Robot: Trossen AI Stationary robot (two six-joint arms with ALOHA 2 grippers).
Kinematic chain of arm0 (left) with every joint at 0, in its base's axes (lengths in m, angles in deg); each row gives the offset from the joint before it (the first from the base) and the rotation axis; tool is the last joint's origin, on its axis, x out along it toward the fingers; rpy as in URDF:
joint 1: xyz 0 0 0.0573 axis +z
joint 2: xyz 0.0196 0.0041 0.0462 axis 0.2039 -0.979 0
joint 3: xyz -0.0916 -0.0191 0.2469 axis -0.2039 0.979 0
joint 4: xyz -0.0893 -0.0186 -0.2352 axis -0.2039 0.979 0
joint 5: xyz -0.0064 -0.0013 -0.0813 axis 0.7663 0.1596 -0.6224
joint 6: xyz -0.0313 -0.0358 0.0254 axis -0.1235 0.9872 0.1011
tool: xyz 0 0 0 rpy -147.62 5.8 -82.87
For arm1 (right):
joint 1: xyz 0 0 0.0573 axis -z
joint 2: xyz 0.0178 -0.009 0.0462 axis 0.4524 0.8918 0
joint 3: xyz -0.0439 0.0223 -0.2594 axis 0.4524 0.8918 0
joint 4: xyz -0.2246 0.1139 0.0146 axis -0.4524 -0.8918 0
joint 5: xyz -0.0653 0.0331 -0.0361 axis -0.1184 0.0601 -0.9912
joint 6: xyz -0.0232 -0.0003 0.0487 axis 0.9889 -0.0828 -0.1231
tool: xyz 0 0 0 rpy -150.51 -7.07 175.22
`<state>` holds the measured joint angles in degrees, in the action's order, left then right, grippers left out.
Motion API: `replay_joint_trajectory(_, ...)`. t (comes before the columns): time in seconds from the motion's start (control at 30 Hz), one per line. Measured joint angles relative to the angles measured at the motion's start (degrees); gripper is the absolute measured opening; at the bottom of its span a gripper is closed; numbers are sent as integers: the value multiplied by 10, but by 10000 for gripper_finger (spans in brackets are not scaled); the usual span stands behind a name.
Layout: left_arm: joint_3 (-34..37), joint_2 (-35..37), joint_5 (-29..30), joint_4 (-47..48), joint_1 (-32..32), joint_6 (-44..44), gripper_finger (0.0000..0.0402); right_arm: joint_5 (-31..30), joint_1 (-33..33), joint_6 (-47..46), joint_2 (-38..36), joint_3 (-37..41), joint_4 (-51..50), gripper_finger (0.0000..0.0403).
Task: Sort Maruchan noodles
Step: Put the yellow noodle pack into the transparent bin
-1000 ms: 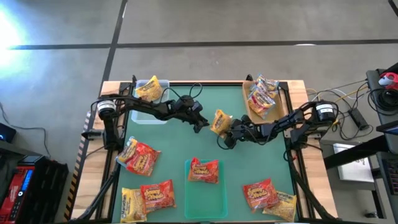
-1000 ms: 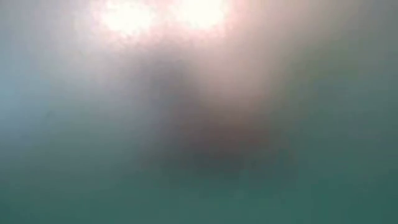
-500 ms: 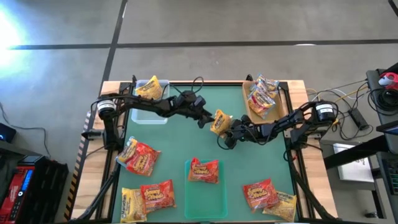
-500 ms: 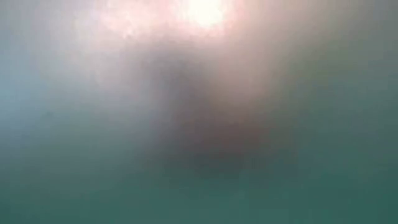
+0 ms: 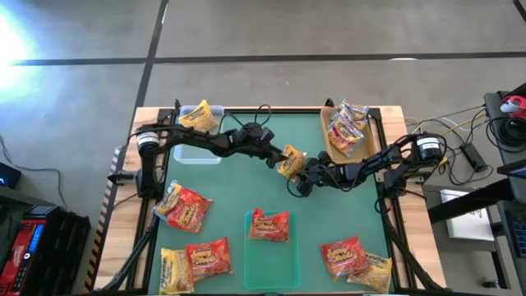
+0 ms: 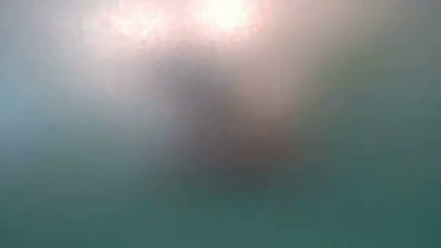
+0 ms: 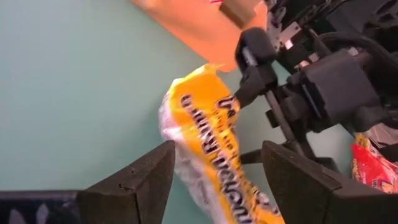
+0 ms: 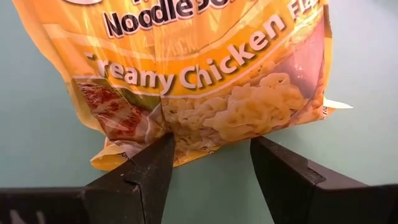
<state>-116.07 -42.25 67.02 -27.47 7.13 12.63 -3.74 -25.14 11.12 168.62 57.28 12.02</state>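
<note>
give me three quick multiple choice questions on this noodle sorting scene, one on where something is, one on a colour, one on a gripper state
1. Where is the yellow packet that the right gripper holds?
A. mid-table between the two grippers
B. in the clear tray
C. on the floor

2. What colour is the table mat?
A. red
B. green
C. white

3. How is the left gripper?
A. shut on a red packet
B. out of sight
C. open, fingers either side of the yellow packet

Answers: 1 A, the high view shows it held at the table's middle. 2 B, the mat is green in the high view. 3 C, the left wrist view shows its fingers spread around the packet.
</note>
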Motion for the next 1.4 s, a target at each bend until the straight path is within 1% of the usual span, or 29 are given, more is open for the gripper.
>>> replay_joint_trajectory(0.2,-19,-24,-6,1,-1,7,225,0,0,4,0,0,2,205)
replay_joint_trajectory(0.33,-33,-47,-24,6,-6,11,225,0,0,11,0,0,4,205)
replay_joint_trajectory(0.53,-52,-55,-26,24,-6,6,219,1,0,17,0,0,5,205)
replay_joint_trajectory(0.7,-57,-55,-26,46,-5,5,187,1,0,17,0,-1,4,205)
replay_joint_trajectory(0.87,-57,-55,-29,59,-4,4,135,9,0,17,-1,-1,3,205)
replay_joint_trajectory(0.93,-57,-55,-29,57,-3,-4,116,28,0,12,-5,-1,0,205)
replay_joint_trajectory(1.0,-57,-54,-31,57,-2,-6,106,54,0,4,-13,-1,-6,205)
replay_joint_trajectory(1.1,-57,-54,-34,58,2,-6,107,84,0,-6,-30,0,-19,205)
replay_joint_trajectory(1.2,-57,-54,-33,58,7,-7,121,99,0,-12,-47,0,-41,205)
replay_joint_trajectory(1.3,-62,-54,-30,61,11,-9,125,101,-3,-19,-64,0,-70,205)
replay_joint_trajectory(1.4,-65,-54,-36,62,14,-12,116,100,-5,-31,-79,0,-100,205)
